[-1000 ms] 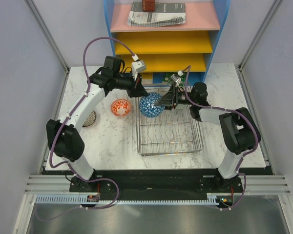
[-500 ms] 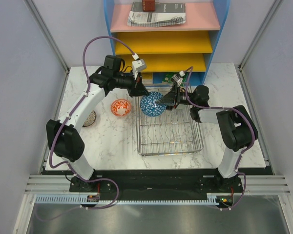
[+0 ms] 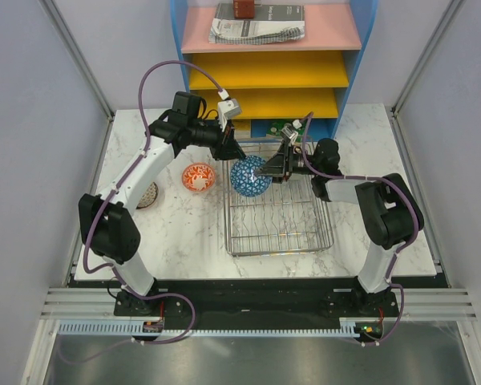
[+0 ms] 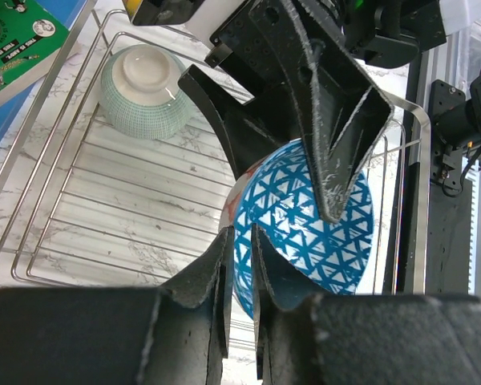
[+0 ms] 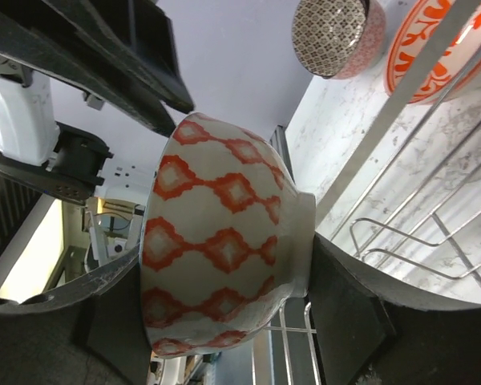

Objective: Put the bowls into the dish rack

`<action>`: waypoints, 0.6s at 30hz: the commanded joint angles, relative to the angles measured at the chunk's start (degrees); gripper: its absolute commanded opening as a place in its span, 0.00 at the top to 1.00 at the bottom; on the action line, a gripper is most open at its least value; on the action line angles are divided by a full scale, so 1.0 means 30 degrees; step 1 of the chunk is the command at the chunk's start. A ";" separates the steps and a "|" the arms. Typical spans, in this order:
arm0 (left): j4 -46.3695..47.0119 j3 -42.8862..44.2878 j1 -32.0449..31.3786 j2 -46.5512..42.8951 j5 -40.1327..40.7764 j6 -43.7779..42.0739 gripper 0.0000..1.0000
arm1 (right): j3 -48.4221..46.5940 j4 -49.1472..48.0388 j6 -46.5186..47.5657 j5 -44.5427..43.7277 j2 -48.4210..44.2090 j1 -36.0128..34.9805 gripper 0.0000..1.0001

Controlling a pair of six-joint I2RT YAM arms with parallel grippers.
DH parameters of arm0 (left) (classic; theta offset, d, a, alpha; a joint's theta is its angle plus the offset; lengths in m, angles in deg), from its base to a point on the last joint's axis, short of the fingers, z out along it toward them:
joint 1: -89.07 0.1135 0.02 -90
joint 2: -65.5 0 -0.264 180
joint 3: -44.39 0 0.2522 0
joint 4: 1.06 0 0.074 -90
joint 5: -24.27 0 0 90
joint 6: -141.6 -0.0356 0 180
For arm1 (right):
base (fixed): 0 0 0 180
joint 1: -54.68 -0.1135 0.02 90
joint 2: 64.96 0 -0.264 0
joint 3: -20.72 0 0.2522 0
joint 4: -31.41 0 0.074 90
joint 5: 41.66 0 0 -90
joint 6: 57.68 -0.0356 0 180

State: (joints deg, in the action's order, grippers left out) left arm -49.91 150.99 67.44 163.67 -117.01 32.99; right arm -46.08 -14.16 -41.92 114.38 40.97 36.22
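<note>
The blue patterned bowl (image 3: 248,176), white with orange diamonds outside (image 5: 216,241), stands on edge over the back left corner of the dish rack (image 3: 279,228). My right gripper (image 3: 266,168) is shut on it, one finger on the mouth side and one on the foot. My left gripper (image 3: 235,152) straddles its rim (image 4: 313,233) with the fingers (image 4: 216,273) close together; whether they press the rim does not show. A pale green bowl (image 4: 144,92) lies upside down in the rack. The red-orange bowl (image 3: 198,177) and the grey-brown bowl (image 3: 147,195) sit on the table left of the rack.
The blue-framed shelf unit (image 3: 272,72) with yellow and pink trays stands right behind the rack. A green printed card (image 4: 16,40) lies by its foot, beside the rack's back edge. Grey side walls close in the marble table (image 3: 184,241).
The right gripper has shifted slightly down against the bowl. The blue bowl stays in the same spot between both grippers. The left arm has barely moved.
</note>
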 commanded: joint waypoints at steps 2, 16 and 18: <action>-0.0080 0.0285 -0.0115 0.0177 -0.0599 0.0256 0.80 | -0.0514 0.3364 0.3706 -0.0743 -0.1383 0.0088 0.97; -0.0109 -0.0213 0.0293 -0.0728 0.1010 0.0724 0.77 | -0.3032 1.5261 1.2378 -0.3730 -0.2291 0.0088 1.00; -0.0109 -0.0301 0.0645 -0.1023 0.1245 0.0958 0.67 | -0.3560 1.6632 1.3400 -0.4634 -0.2467 0.0117 1.00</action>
State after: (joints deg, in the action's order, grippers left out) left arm -50.28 150.58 67.83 164.17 -115.22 33.25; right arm -51.74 25.73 -12.10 104.85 37.75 36.22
